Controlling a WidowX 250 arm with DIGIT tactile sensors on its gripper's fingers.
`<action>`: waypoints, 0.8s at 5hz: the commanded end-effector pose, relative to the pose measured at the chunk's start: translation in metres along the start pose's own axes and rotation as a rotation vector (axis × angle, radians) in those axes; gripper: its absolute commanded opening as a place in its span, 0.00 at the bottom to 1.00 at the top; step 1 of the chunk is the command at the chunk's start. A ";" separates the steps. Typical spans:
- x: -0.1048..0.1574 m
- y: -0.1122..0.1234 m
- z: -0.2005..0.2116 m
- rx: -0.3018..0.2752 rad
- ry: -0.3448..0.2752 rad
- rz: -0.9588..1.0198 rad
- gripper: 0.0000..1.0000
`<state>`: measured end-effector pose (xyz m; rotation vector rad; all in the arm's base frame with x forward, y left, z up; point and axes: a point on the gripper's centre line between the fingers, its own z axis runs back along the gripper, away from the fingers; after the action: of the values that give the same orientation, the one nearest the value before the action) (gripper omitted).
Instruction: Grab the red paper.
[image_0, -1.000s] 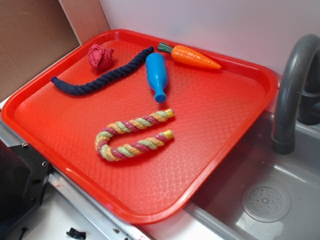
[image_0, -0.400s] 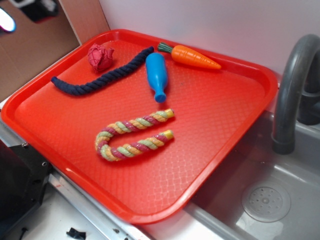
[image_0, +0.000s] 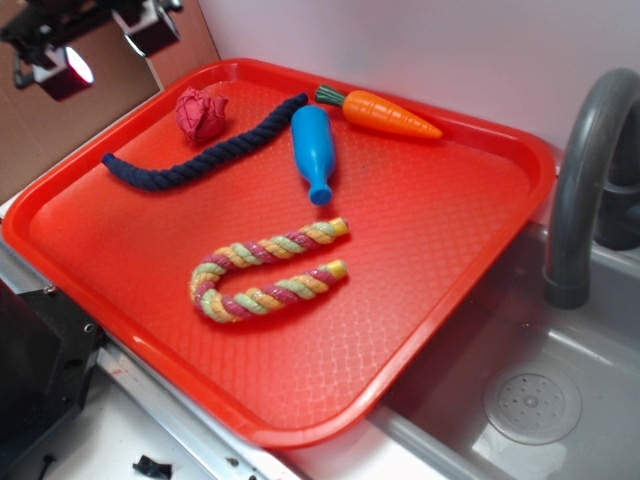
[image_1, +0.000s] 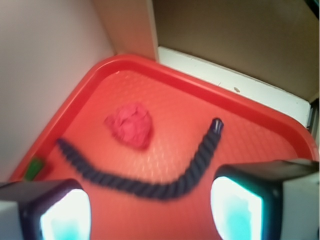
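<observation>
Overhead, the claw (image_1: 150, 210) hangs wide open, gripping nothing, above the red tray's (image_0: 440, 260) far corner. Below lies the red paper (image_0: 201, 113) (a crumpled ball), just beside the navy rope (image_0: 200, 150).

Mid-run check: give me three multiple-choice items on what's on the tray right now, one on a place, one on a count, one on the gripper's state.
1. Where does the red paper lie?
A. In the tray's far left corner, beside the navy rope
B. Between the arms of the striped rope
C. In the sink

2. How many ropes are on the tray?
A. One
B. Two
C. Three

3. How is the gripper?
A. Shut on the paper
B. Open, holding nothing
C. Shut on the bottle

Answers:
1. A: the exterior view shows it just past the navy rope, near the corner.
2. B: the navy one and the striped rope.
3. B: the wrist view shows both fingers wide apart, with the paper still on the tray beyond them.
</observation>
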<state>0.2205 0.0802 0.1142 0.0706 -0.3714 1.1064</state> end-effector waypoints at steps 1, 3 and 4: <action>0.037 -0.011 -0.037 -0.025 -0.113 0.023 1.00; 0.048 -0.015 -0.068 0.020 -0.121 -0.014 1.00; 0.049 -0.019 -0.080 0.014 -0.100 -0.048 1.00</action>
<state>0.2754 0.1180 0.0403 0.1575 -0.3963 1.0538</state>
